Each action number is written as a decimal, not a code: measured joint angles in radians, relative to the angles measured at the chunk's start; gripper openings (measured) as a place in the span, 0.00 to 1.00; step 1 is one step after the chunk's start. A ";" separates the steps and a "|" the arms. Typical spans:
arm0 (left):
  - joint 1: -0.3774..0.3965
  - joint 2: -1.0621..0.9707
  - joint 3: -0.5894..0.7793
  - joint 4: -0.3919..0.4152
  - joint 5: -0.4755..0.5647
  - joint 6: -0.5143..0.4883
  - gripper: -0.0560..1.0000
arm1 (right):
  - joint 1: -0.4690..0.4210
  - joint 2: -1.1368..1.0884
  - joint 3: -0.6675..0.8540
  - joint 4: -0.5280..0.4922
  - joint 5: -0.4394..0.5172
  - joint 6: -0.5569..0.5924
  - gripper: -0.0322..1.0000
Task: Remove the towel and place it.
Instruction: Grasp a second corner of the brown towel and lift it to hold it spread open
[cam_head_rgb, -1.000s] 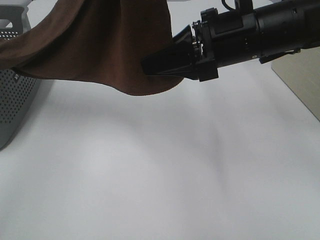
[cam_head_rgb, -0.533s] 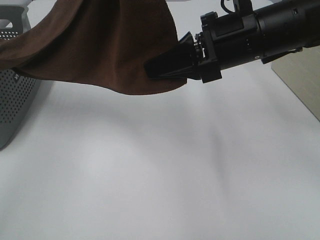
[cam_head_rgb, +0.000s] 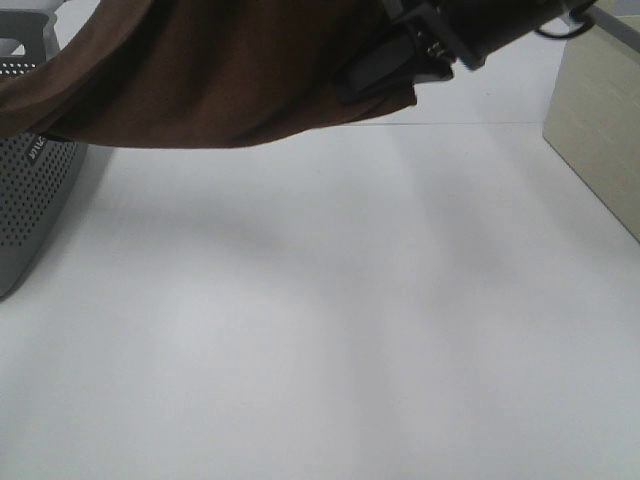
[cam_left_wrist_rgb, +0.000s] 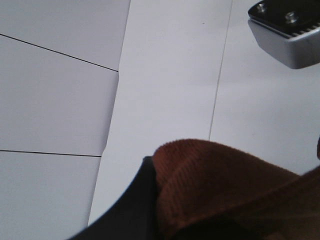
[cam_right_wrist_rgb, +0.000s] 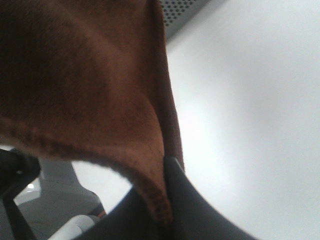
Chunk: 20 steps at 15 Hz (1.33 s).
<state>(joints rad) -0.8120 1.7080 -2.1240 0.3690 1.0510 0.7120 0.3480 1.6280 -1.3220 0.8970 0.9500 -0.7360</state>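
The dark brown towel (cam_head_rgb: 230, 70) hangs in the air across the top of the high view, from over the grey basket (cam_head_rgb: 30, 200) to my right gripper (cam_head_rgb: 378, 72). My right gripper is shut on the towel's right edge; in the right wrist view the hemmed towel (cam_right_wrist_rgb: 80, 75) is pinched at the black fingers (cam_right_wrist_rgb: 175, 200). In the left wrist view a fold of the towel (cam_left_wrist_rgb: 225, 185) lies against a black finger (cam_left_wrist_rgb: 130, 205) of my left gripper (cam_left_wrist_rgb: 150, 200), which looks shut on it. The left gripper is out of the high view. No white tag shows.
The perforated grey basket stands at the table's left edge, under the towel's left end, and shows in the right wrist view (cam_right_wrist_rgb: 182, 10). A beige board (cam_head_rgb: 600, 130) lies at the right. The white table (cam_head_rgb: 320, 330) lies below the towel. A grey metal piece (cam_left_wrist_rgb: 287, 40) shows in the left wrist view.
My right gripper has risen and moved right toward the top of the view, carrying the towel's edge. The towel's hanging lower edge has lifted and pulled flatter.
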 joint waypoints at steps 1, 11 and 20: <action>0.001 0.000 0.000 0.000 -0.030 -0.011 0.05 | 0.000 -0.003 -0.089 -0.142 0.026 0.119 0.04; 0.266 0.032 0.000 -0.236 -0.329 -0.019 0.05 | 0.000 0.122 -0.835 -0.695 0.080 0.434 0.04; 0.361 0.189 0.000 -0.294 -0.875 -0.003 0.05 | 0.000 0.269 -0.990 -0.890 -0.362 0.437 0.04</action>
<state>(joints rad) -0.4510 1.8970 -2.1240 0.0750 0.1760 0.7090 0.3480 1.8970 -2.3120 0.0070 0.5880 -0.2990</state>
